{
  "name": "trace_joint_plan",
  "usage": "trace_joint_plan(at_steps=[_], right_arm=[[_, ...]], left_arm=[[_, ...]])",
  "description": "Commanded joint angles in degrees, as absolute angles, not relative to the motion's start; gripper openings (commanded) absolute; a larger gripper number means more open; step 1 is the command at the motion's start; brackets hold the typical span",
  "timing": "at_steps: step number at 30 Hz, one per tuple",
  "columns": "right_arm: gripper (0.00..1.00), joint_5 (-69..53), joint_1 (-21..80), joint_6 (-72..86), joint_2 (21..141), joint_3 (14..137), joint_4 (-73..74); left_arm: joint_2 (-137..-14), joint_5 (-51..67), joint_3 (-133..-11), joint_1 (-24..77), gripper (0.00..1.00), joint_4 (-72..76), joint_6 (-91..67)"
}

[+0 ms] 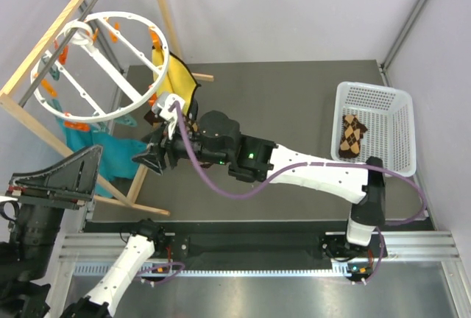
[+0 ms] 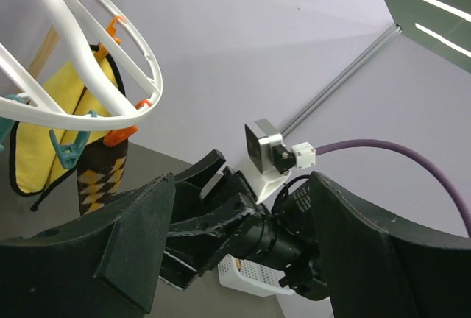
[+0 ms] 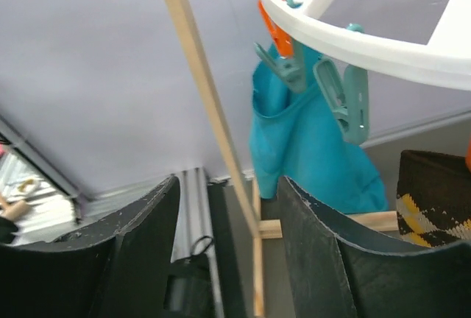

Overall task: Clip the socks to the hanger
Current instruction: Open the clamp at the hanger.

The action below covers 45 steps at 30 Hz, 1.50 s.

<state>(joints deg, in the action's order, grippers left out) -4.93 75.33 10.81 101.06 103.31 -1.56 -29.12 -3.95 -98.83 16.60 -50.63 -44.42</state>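
The white ring hanger [image 1: 96, 68] hangs from the wooden rack at the back left. One argyle sock [image 2: 99, 178] hangs from an orange clip [image 2: 121, 135] on its rim, and its dark cuff [image 3: 434, 200] shows in the right wrist view. A second sock [image 1: 352, 135] lies in the white basket [image 1: 397, 108]. My right gripper [image 1: 151, 157] reaches left under the ring, open and empty [image 3: 228, 185], a little left of the hanging sock. My left gripper [image 1: 87, 174] is high at the left, open and empty [image 2: 241, 185], facing the right gripper.
A yellow cloth [image 1: 176, 79] and a teal cloth [image 1: 103, 149] hang from the same ring on pegs [image 3: 342, 101]. The wooden rack's slanted bars [image 1: 44, 42] and floor rails [image 1: 136, 204] surround the ring. One thin wooden bar [image 3: 206, 104] stands right before my right gripper.
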Motion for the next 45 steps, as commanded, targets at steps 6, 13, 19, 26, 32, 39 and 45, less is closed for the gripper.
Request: trace_joint_plan(at_steps=[6,13,19,26,32,39,45], right_arm=[[0.55,-1.32,75.41,-5.35,103.45,101.61,-15.44],[0.55,3.67,75.5,-11.95,103.44,97.82,-21.54],[0.51,8.34,75.32,-13.97,105.29,98.52,-23.64],[0.5,6.59,75.24,-16.96,108.28,100.9,-25.13],[0.51,7.56,74.71,-17.14,110.3,102.65,-26.02],[0.51,8.87,74.62,-17.75,111.27,103.54,-26.89],[0.51,9.49,73.74,-17.84,110.57,102.48,-26.63]], left_arm=[[-27.86,-5.54,-97.82,16.79,0.78,-51.42,-44.21],[-27.42,-5.36,-96.86,16.79,0.8,-51.5,-44.12],[-27.16,-5.36,-96.5,16.79,0.8,-51.24,-43.94],[-26.9,-4.57,-95.19,16.79,0.8,-50.45,-44.3],[-26.9,-4.66,-95.36,16.79,0.8,-50.71,-44.12],[-26.98,-4.57,-94.92,16.7,0.8,-50.71,-44.12],[-26.72,-4.66,-94.48,16.87,0.8,-50.8,-44.21]])
